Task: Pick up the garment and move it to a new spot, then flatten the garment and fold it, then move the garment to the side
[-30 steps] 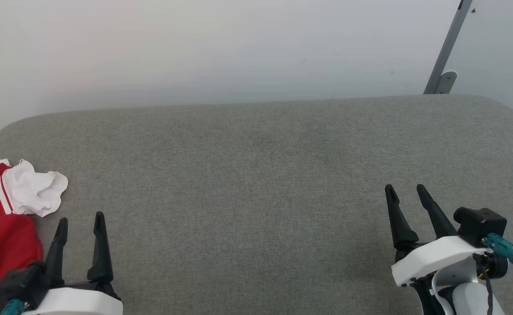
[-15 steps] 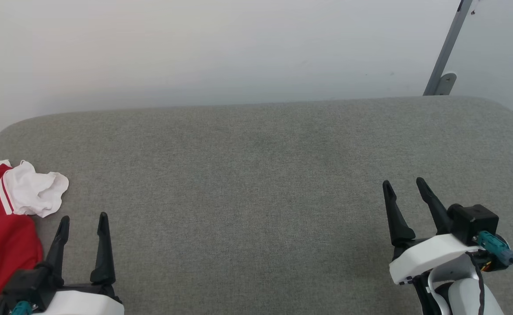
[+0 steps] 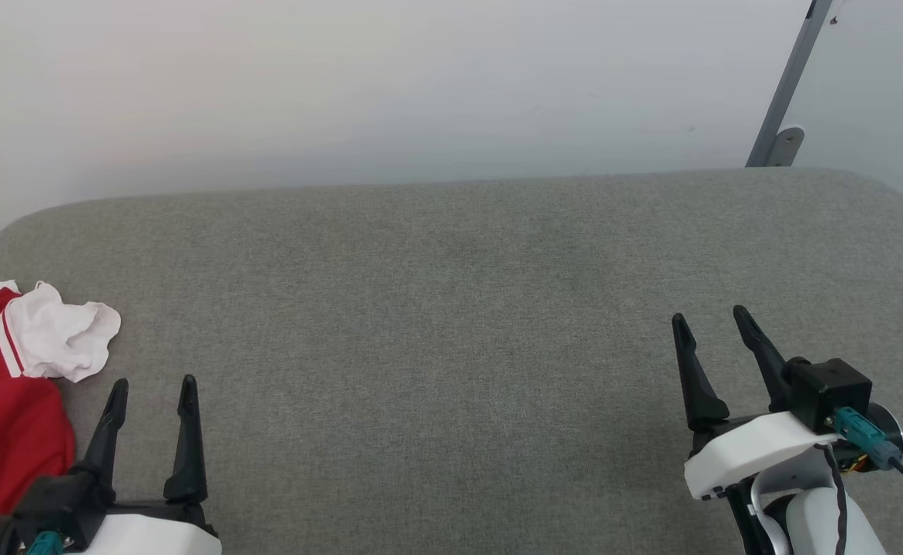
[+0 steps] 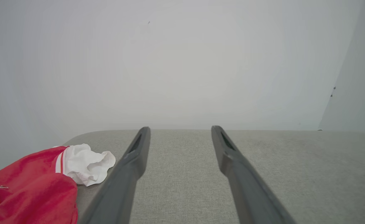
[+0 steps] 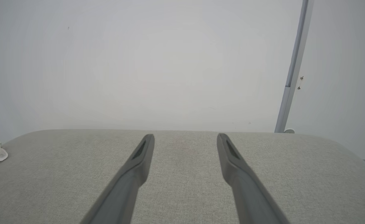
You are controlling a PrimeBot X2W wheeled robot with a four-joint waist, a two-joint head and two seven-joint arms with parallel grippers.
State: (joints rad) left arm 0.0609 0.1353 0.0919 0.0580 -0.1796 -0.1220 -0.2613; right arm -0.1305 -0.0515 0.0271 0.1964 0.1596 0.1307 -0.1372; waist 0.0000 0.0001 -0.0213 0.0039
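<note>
A grey fabric-covered surface spans the head view beneath a pale wall. The shirt lies crumpled at the surface's 9 o'clock edge, its body red and a white sleeve bunched toward the middle. At 7 o'clock the left gripper sits just beside the shirt, fingers spread and empty. At 5 o'clock, well apart from the shirt, the right gripper is likewise spread and empty.
</note>
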